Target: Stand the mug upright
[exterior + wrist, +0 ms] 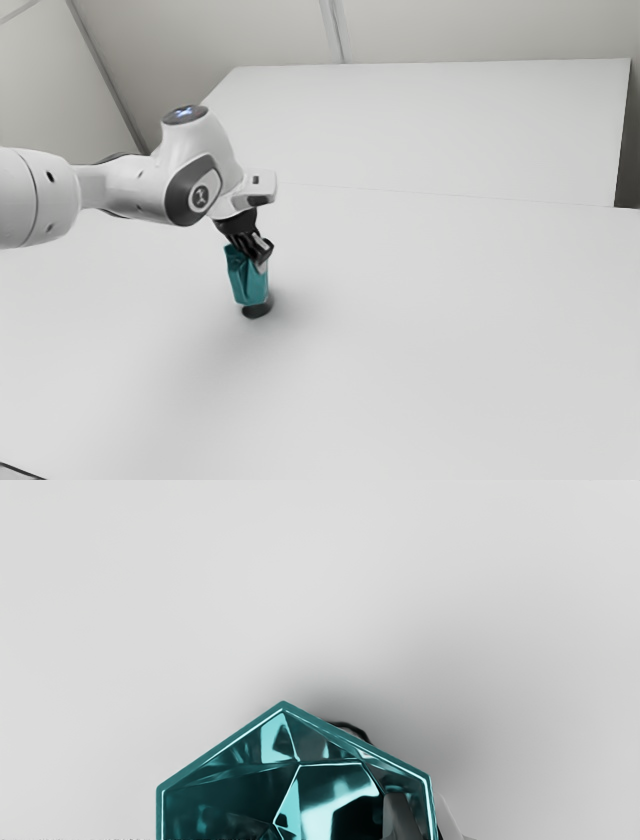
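Gripping a teal, many-faceted mug by its wall, the black two-finger gripper of a white Franka arm points down over a pale bench. The arm reaches in from the exterior view's left, its hand bent downward directly above the mug, which sits to the exterior view's left of center. The mug has its open mouth up toward the hand and its dark, rounded base down toward the bench; its body tilts, with the mouth leaning toward the exterior view's left. Whether the base touches the surface cannot be told. A soft shadow spreads over the bench around the mug's lower end. In the wrist view, the fingers are clenched on the mug's side, one inside the mouth and the other outside, with the wall pinched between them. The angular rim comes to a corner away from the hand, and glossy inner facets catch bright highlights. Beyond the rim, a thin, dark curved edge shows against the bench. Pale walls rise behind the scene, with narrow gray strips running along them.
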